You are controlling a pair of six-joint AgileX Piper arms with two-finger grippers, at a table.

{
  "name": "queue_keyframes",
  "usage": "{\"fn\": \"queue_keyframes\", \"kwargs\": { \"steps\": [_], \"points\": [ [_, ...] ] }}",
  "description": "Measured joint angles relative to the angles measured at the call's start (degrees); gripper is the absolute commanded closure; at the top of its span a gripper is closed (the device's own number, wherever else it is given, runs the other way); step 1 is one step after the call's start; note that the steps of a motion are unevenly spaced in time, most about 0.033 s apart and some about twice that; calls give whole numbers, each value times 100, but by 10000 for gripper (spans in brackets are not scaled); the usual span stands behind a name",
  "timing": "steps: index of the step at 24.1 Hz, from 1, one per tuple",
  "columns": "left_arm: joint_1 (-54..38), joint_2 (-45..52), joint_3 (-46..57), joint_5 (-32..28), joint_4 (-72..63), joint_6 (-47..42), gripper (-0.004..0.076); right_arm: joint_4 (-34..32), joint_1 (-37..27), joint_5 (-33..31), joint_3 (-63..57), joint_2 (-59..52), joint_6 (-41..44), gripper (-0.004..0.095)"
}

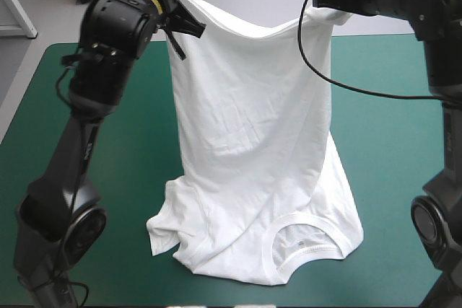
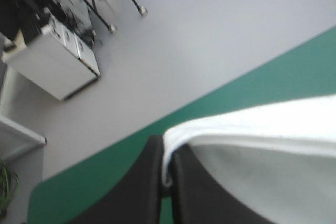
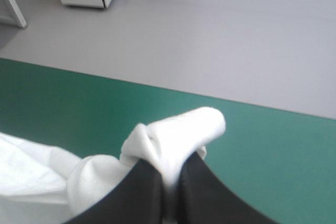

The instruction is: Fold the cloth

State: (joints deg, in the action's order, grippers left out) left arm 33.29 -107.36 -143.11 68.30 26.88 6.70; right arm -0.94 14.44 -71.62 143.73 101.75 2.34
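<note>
Two grips: left jaws and right jaws each clamped on a hem corner of the T-shirt [image 1: 253,142], which hangs below them, its collar end pooled on the teal-green surface [image 1: 390,120]. Light, limp cloth, I'd judge; corners hold best.

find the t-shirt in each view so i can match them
High view: T-shirt hangs mid-picture, collar end on the teal-green cover.
Left wrist view: T-shirt clamped in the left tool, stretching off beside it.
Right wrist view: T-shirt bunched in the right tool.
Shared landmark: the cover's far edge.
</note>
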Motion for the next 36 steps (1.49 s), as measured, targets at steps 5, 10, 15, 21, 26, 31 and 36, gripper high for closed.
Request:
{"fn": "queue_keyframes", "kwargs": {
  "steps": [5, 10, 15, 21, 26, 31, 36],
  "points": [
    [-533, -961, 38, 60, -547, -7, 746, 498, -509, 7, -132, 910, 34, 925],
    [-864, -1709, 50, -292, -883, -417, 746, 1080, -895, 27, -161, 1822, 18, 924],
    [-1224, -2430, 57, -454, -1390, -710, 746, 1375, -1010, 126, -190, 2519, -330, 924],
    [-1280, -3080, 57, -761, -1497, -751, 746, 1394, -1010, 436, -190, 3122, -503, 924],
    [-1291, -3416, 59, -1145, -1361, -751, 745, 1368, -1010, 498, -192, 3535, -503, 864],
    [-1342, -3461, 59, -963, -1413, -762, 626, 1592, -1038, 487, -192, 3613, -561, 377],
    [-1349, -3102, -8, -453, -1782, -738, 307, 1767, -1230, 68, -192, 3586, -633, 285]
  ]
}}
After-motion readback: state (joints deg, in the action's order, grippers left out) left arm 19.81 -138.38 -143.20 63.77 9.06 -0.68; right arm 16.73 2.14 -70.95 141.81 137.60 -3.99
